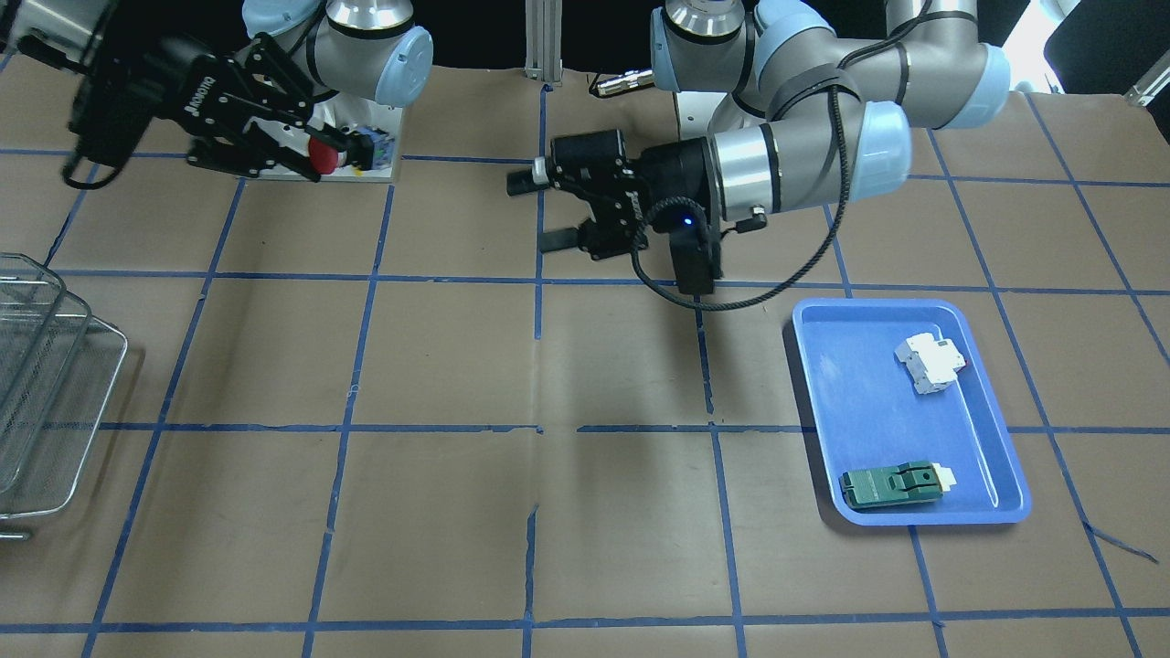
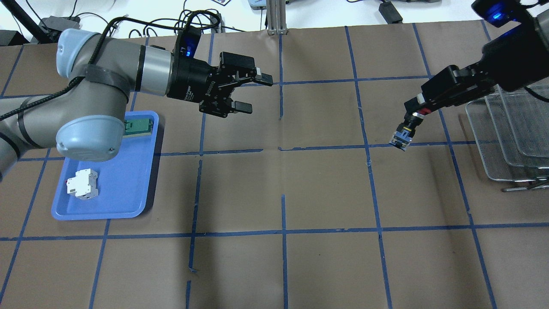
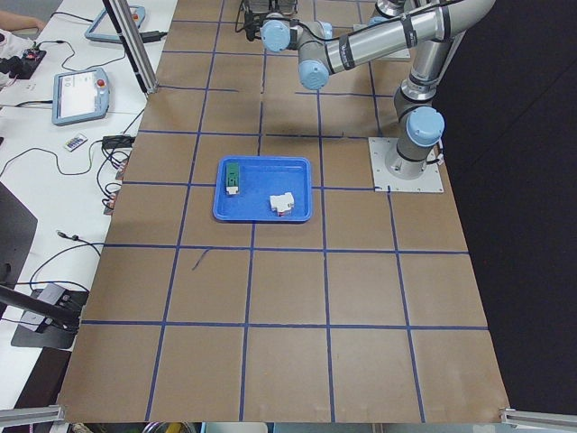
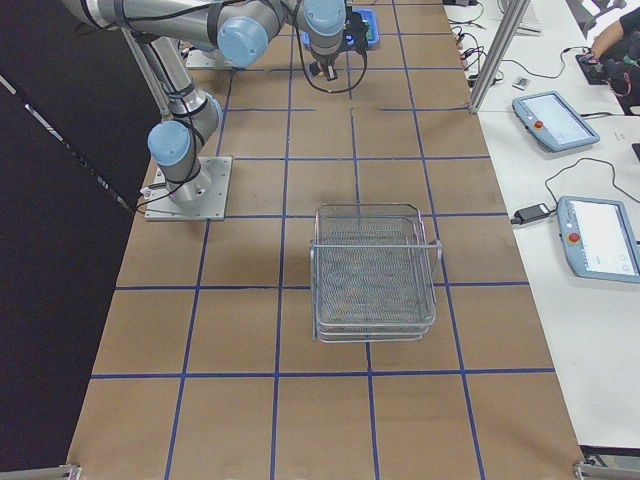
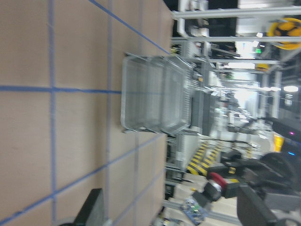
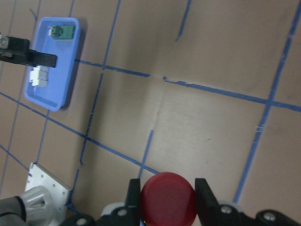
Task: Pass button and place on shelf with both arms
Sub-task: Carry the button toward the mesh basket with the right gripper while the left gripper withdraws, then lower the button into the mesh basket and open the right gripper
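My right gripper (image 2: 412,121) is shut on the button (image 2: 405,131) and holds it in the air above the table, short of the shelf (image 2: 506,128). The red cap (image 1: 322,153) shows between the fingers, and in the right wrist view (image 6: 168,198) it sits between both pads. My left gripper (image 2: 254,93) is open and empty above the table's middle, pointing toward the right gripper, with a wide gap between them. In the left wrist view the held button (image 5: 212,182) shows beyond my fingers (image 5: 94,207), with the shelf (image 5: 150,94) behind. The shelf (image 1: 46,384) looks empty.
A blue tray (image 2: 120,184) on my left side holds a white breaker block (image 2: 82,184) and a green flat module (image 2: 139,125); they also show in the front view, tray (image 1: 859,411), block (image 1: 930,363), module (image 1: 891,484). The brown table has blue grid tape.
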You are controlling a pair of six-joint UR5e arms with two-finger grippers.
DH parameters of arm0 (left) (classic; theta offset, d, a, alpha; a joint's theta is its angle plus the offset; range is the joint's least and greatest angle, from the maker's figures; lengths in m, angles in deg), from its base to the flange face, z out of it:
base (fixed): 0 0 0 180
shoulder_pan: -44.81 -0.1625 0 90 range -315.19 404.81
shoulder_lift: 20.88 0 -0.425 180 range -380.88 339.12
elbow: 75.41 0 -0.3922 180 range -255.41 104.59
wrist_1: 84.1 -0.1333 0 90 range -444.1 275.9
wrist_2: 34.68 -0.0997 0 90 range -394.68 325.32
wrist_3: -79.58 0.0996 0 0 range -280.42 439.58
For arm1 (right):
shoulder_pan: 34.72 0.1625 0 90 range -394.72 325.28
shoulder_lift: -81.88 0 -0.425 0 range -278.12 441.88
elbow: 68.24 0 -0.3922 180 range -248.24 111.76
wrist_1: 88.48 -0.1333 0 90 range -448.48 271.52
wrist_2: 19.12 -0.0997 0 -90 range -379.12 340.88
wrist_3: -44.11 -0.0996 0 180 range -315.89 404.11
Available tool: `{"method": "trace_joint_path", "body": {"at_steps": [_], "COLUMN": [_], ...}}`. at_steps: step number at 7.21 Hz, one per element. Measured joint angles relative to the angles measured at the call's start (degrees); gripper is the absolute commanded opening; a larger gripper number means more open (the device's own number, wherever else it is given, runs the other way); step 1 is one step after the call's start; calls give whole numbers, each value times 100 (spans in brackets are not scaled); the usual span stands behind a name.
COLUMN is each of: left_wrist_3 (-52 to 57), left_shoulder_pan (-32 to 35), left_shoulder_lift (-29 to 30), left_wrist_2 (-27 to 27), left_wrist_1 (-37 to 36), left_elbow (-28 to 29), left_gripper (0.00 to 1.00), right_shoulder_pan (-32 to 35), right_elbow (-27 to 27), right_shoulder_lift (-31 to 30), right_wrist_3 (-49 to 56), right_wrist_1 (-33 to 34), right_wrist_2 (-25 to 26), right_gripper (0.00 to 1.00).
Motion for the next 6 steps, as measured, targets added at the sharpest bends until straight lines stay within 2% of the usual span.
{"method": "trace_joint_path", "body": {"at_steps": [2,3,4,5,6], "left_wrist_3": [84,305,616,872,1020], "left_shoulder_pan": [9,40,62,66,59], "left_shoulder_lift": [87,-25,-224,-470,-672], "left_wrist_2": [-2488,-3449,-4108,-4485,-4695], "left_wrist_1": [821,1332,1774,2126,2364], "left_elbow": [863,1221,1448,1553,1588], "left_gripper": [100,100,100,100,100], "right_shoulder_pan": [-931,-1430,-1784,-1958,-2024], "right_elbow": [-102,-121,-145,-219,-313], "right_shoulder_lift": [39,98,249,463,668], "right_wrist_3": [691,1198,1647,2121,2666], "right_wrist_1": [549,828,1231,1626,1927], "right_wrist_2": [769,1082,1271,1378,1405], "right_gripper": [18,19,21,42,99]}}
